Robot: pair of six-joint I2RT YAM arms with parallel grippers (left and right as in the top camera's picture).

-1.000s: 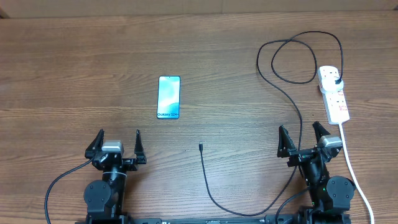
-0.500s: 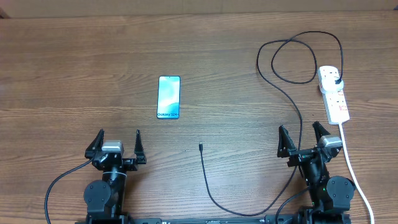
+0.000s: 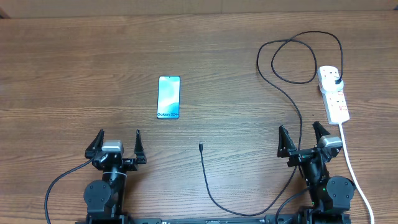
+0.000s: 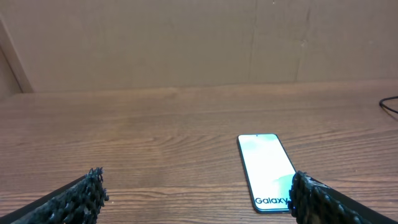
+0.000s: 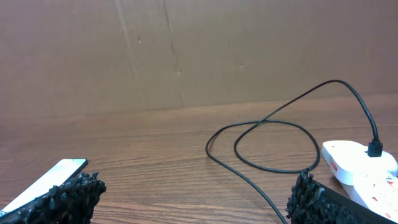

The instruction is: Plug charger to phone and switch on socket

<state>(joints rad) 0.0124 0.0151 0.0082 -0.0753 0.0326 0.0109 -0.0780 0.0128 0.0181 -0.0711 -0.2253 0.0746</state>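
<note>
Nothing has moved since a second ago — left gripper (image 3: 119, 134) and right gripper (image 3: 298, 128) both sit wide open, empty. Phone (image 3: 168, 97) lies ahead of the left arm, charger (image 3: 203, 163) tip loose between the arms. I'd pinch just behind the tip. Only overhead shows it — right wrist shows the plug (image 5: 374, 148) in the socket (image 5: 360, 165).

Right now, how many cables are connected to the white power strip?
2. The black charger is plugged into the far end of the power strip. The thick white cord leaves its near end and runs toward the near table edge.
</note>
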